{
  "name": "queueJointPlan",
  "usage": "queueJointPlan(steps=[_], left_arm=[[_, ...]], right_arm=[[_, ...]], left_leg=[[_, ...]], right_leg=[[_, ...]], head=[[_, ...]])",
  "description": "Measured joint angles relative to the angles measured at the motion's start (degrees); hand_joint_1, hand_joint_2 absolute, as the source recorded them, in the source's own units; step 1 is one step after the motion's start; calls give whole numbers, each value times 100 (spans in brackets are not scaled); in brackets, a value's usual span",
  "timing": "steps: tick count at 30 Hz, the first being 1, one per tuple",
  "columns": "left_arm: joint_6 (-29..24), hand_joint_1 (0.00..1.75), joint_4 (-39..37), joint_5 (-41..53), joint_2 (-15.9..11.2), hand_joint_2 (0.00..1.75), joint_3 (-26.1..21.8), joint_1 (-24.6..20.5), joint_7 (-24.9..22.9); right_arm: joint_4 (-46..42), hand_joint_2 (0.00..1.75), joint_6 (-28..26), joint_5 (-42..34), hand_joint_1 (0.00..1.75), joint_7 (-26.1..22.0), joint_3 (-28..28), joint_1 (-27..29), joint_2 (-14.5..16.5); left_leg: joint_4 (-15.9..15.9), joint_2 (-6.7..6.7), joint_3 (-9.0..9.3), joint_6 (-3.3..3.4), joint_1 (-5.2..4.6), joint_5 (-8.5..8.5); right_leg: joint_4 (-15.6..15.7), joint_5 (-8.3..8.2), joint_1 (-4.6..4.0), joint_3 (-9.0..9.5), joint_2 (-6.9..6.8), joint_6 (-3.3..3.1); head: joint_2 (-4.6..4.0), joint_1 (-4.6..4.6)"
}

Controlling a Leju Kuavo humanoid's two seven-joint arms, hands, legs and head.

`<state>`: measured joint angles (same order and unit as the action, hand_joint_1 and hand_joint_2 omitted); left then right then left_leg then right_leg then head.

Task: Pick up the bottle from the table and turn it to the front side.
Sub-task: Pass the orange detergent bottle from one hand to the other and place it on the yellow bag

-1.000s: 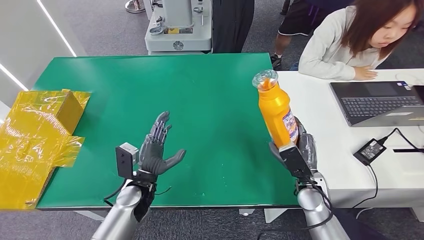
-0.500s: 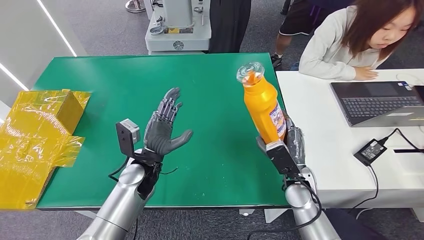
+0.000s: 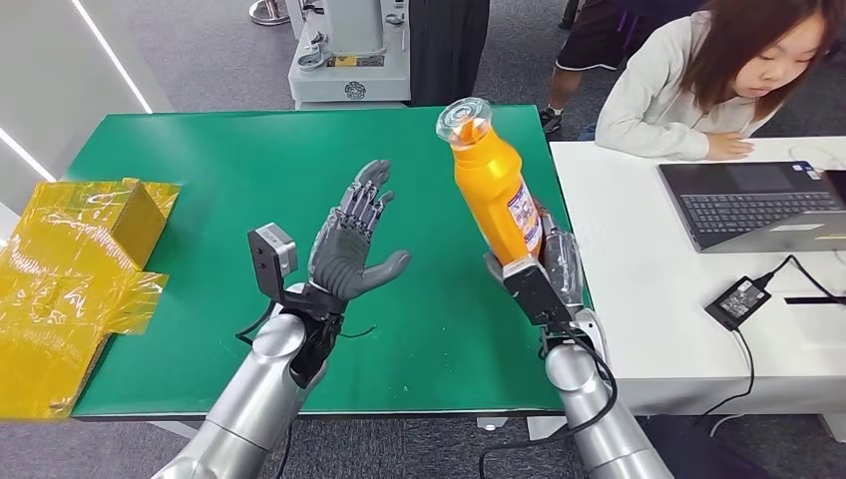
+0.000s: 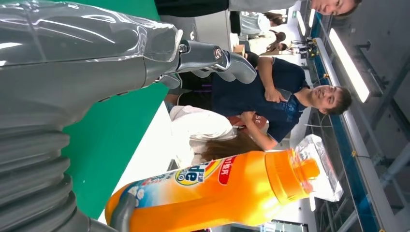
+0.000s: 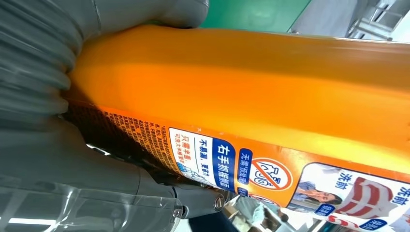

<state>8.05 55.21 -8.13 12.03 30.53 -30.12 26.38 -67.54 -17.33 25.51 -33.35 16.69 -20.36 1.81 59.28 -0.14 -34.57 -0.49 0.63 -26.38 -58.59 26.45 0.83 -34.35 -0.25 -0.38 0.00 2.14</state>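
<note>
The right hand (image 3: 544,274) grips an orange bottle (image 3: 491,190) by its base, lifted above the green bench (image 3: 219,180) and tilted — its clear cap (image 3: 463,118) leaning away toward the far edge, a label facing right. The left hand (image 3: 349,254) is raised beside it with fingers spread, holding nothing. A box covered in yellow tape (image 3: 70,269) lies at the bench's left end. At the adjoining white table (image 3: 648,289) a person (image 3: 713,80) leans by an open laptop (image 3: 753,205); a charger (image 3: 736,299) sits nearer.
</note>
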Motion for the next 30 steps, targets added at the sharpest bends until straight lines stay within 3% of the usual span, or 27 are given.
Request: queueJointPlan(steps=[21, 30], left_arm=[[-149, 0, -560, -356, -36, 175, -307, -723, -227], [-155, 0, -619, -239, -50, 175, -433, -746, -230]], right_arm=[[-531, 175, 556, 275, 175, -5, 613, -282, 320], [-313, 175, 369, 155, 175, 52, 704, -482, 323]], left_leg=[[0, 0, -1, -1, 0, 1], [1, 0, -1, -1, 0, 1]], right_leg=[[-1, 0, 0, 0, -1, 0], [0, 0, 0, 0, -1, 0]], head=[[0, 0], [0, 0]])
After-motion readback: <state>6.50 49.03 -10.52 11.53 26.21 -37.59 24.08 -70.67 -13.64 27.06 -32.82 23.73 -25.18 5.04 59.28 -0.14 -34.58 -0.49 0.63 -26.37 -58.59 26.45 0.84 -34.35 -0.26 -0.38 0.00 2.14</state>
